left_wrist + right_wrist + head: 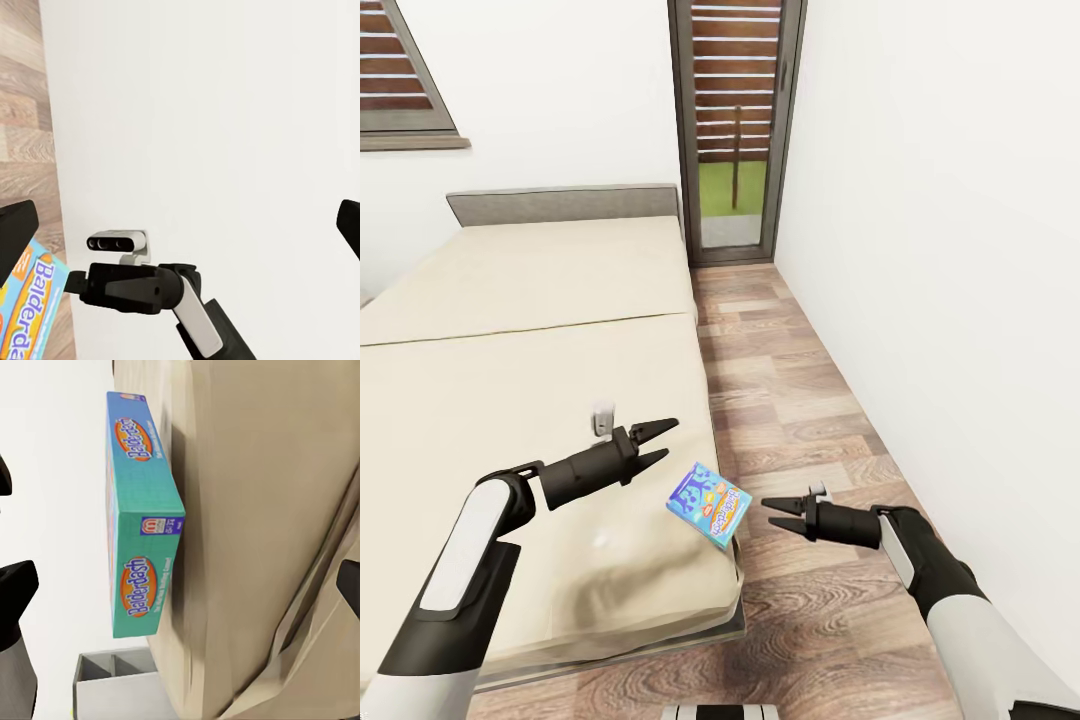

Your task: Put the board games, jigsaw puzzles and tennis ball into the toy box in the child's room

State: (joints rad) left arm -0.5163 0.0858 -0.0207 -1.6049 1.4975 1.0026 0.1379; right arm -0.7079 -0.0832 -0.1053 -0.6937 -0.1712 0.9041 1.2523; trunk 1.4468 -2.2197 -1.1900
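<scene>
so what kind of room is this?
Most likely a bedroom: a low wide bed with a beige mattress and grey headboard, wood-look floor, and a narrow glazed door. A blue Balderdash game box lies at the mattress corner.

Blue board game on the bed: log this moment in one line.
blue board game: bed corner, overhanging | left hand: open | right hand: open, beside box
</scene>
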